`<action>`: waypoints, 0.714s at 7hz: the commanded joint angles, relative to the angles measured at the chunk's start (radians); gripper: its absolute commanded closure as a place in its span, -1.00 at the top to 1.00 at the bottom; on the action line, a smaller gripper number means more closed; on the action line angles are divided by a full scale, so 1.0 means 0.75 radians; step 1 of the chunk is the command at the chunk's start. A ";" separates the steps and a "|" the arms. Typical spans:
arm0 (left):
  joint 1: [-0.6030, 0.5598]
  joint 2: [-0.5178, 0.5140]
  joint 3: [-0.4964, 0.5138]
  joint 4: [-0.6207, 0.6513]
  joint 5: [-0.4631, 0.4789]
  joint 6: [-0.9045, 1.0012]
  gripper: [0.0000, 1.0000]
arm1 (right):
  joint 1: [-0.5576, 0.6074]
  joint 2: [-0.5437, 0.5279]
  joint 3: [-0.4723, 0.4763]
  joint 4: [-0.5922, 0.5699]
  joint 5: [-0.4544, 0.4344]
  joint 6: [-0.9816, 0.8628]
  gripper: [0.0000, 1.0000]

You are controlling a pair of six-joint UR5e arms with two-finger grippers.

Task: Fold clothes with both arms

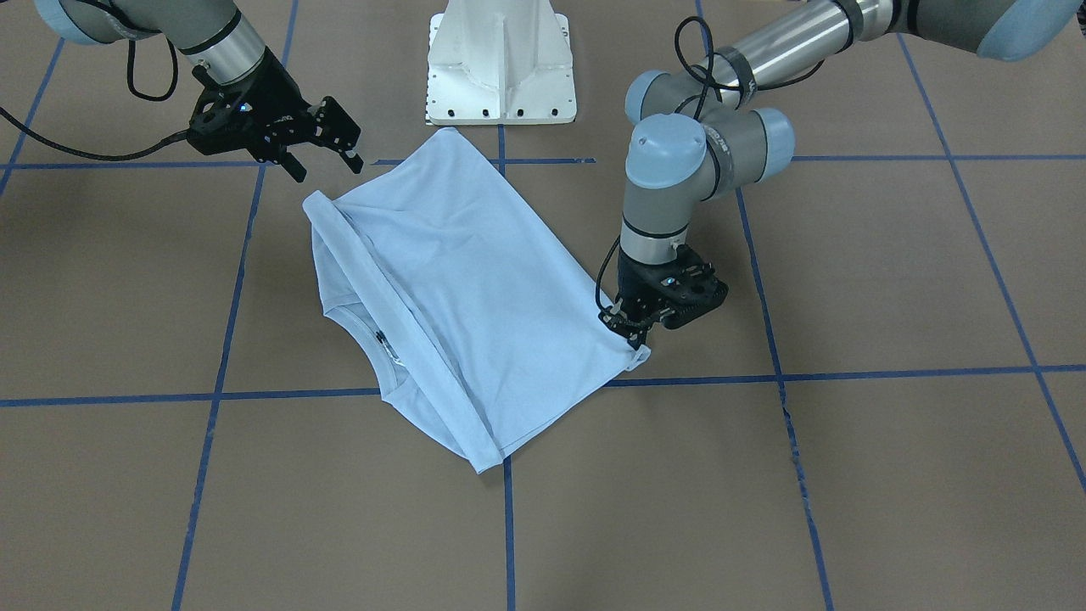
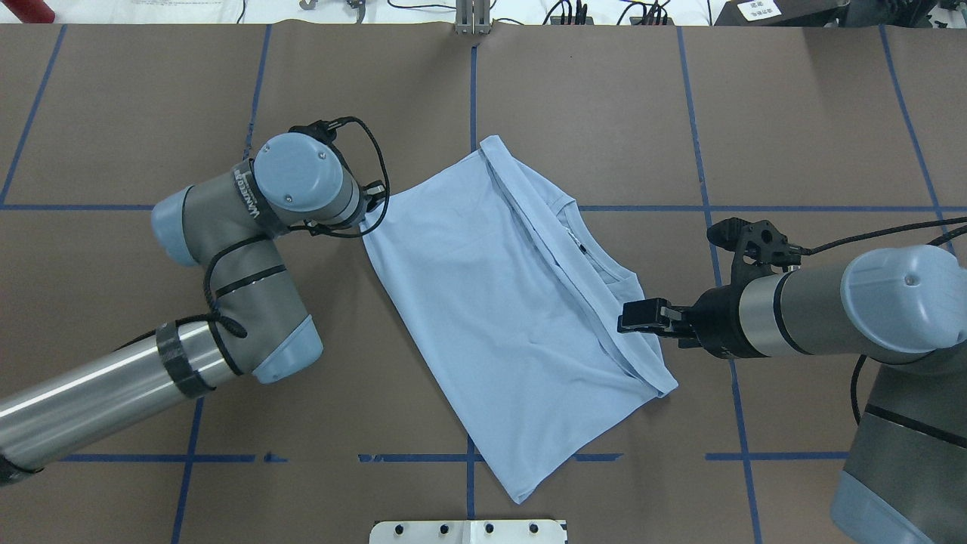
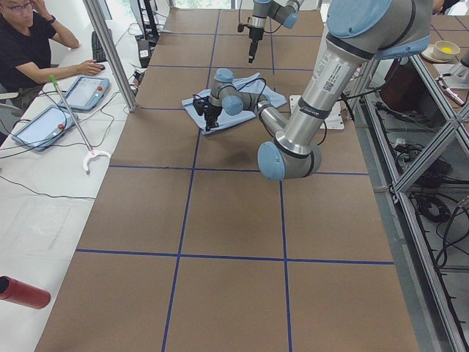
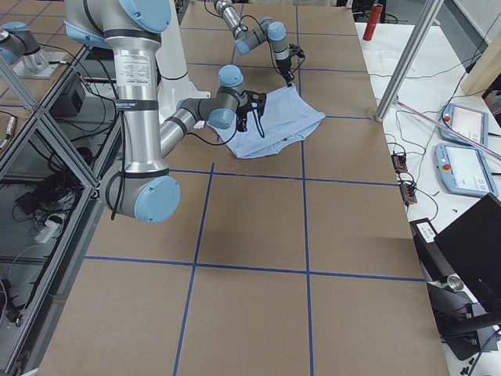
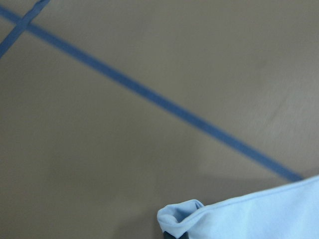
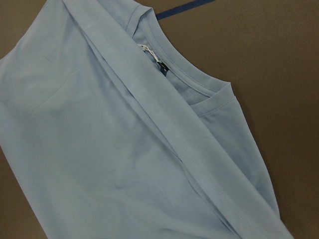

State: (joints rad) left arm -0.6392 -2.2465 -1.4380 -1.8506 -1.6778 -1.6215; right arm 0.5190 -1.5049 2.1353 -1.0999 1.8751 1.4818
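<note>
The light blue short-sleeved T-shirt (image 1: 475, 280) lies slantwise on my brown worktop (image 1: 891, 271), which is crossed by blue tape lines (image 1: 908, 372). It sits just in front of my white pedestal base (image 1: 501, 68), with one corner of the cloth close to the foot of that base. The shirt is doubled over itself. A broad smooth panel lies on top, and its long stitched hem band (image 6: 169, 127) runs straight across the garment, covering part of the round collar (image 6: 199, 82). A small white neck tag (image 6: 144, 48) peeps out beside the band, just inside the collar. My left gripper (image 1: 632, 335) is down at worktop level on the corner of the top panel on my left. Its fingers are pressed together on that corner, and my left wrist view shows a little curled tip of blue cloth at its lower edge, with bare worktop and a tape line beyond. From overhead my own wrist hides this gripper. My right gripper (image 1: 327, 161) hangs at the opposite side of the shirt, near the end of the hem band closer to my base. Its two black fingers are spread apart with nothing between them, and it is raised clear of the cloth. Its wrist camera looks down on the collar, the tag and the band.
</note>
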 commanded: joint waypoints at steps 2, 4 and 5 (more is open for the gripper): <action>-0.103 -0.185 0.300 -0.213 0.004 0.184 -1.00 | 0.001 0.002 0.000 0.000 -0.001 0.000 1.00; -0.105 -0.346 0.562 -0.399 0.040 0.262 -1.00 | 0.001 0.008 0.002 0.000 -0.003 0.000 1.00; -0.105 -0.399 0.667 -0.485 0.103 0.300 -1.00 | 0.001 0.018 0.000 0.000 -0.003 0.000 1.00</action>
State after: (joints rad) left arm -0.7167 -2.4903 -1.0379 -2.1391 -1.6415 -1.4325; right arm 0.5200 -1.4973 2.1364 -1.0999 1.8732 1.4818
